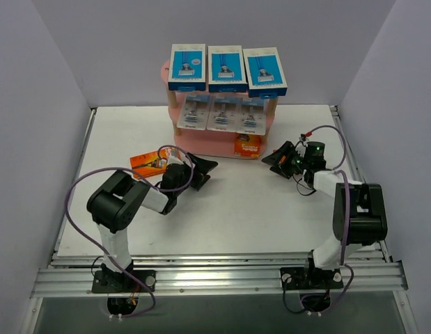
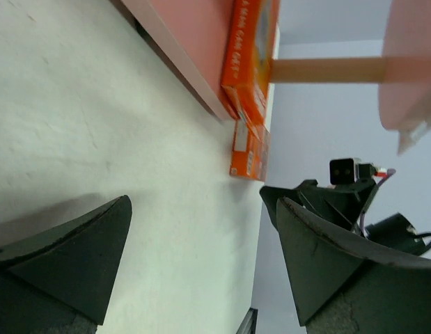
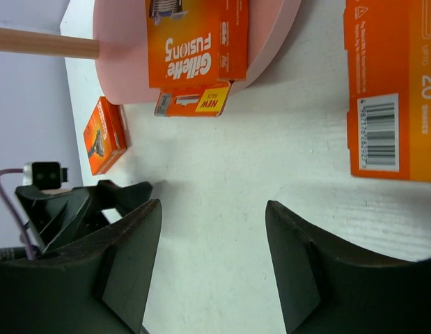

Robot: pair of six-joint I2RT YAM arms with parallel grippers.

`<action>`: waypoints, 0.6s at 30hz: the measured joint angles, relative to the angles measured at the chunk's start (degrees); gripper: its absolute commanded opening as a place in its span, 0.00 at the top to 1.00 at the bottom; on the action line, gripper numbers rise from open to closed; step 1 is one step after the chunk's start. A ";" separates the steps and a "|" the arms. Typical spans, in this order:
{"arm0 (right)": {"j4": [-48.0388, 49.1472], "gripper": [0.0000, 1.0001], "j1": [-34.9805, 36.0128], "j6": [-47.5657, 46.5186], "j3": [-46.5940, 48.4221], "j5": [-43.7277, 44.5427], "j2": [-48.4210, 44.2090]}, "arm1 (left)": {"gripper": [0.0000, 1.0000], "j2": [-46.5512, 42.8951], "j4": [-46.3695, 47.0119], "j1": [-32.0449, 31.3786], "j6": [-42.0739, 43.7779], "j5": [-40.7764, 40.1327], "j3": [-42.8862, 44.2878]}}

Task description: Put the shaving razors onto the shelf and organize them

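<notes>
Orange step: shelf card (image 1: 248,145) sits bottom right. Left gripper (image 1: 203,172) and right gripper (image 1: 278,158) spread, empty. Next, likely: left grabs table card (image 1: 147,163), near-left.

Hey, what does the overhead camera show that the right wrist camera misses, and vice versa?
Overhead only: three blue boxes on the shelf's top board, three grey packs on its middle board. Right wrist only: an orange pack, barcode up, lying near the right tool. Both: the orange pack on the bottom board, another by the left tool.
</notes>
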 measured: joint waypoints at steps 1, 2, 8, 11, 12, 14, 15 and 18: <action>-0.98 0.42 0.00 -0.55 -0.24 0.39 -1.16 | 0.06 -2.32 -0.63 -0.39 0.44 -0.26 -1.40; -2.23 0.41 0.00 -1.20 -0.42 0.96 -2.36 | 0.06 -4.74 -0.98 -0.83 0.92 -0.44 -2.67; -10.60 0.35 -0.13 -6.67 -0.57 5.55 -8.85 | 0.06 -23.10 -15.06 -2.38 7.50 -0.52 -4.70; -14.75 0.32 -1.09 -9.46 -0.55 8.48 -10.84 | 0.06 -32.35 -30.77 -2.89 14.10 -1.44 -0.15; -16.02 0.31 -1.70 -10.16 -0.55 9.51 -11.45 | 0.06 -35.26 -36.41 -3.02 16.31 -2.19 1.79; -18.18 0.30 -3.08 -11.34 -0.52 12.00 -12.61 | 0.06 -41.20 -46.64 -3.34 20.92 -4.04 5.75; -19.37 0.29 -4.11 -11.76 -0.44 13.42 -13.29 | 0.06 -44.15 -51.08 -3.39 23.08 -5.05 7.58; -21.42 0.28 -7.08 -12.31 0.35 16.87 -14.12 | 0.06 -52.41 -61.51 -3.23 28.52 -8.13 11.74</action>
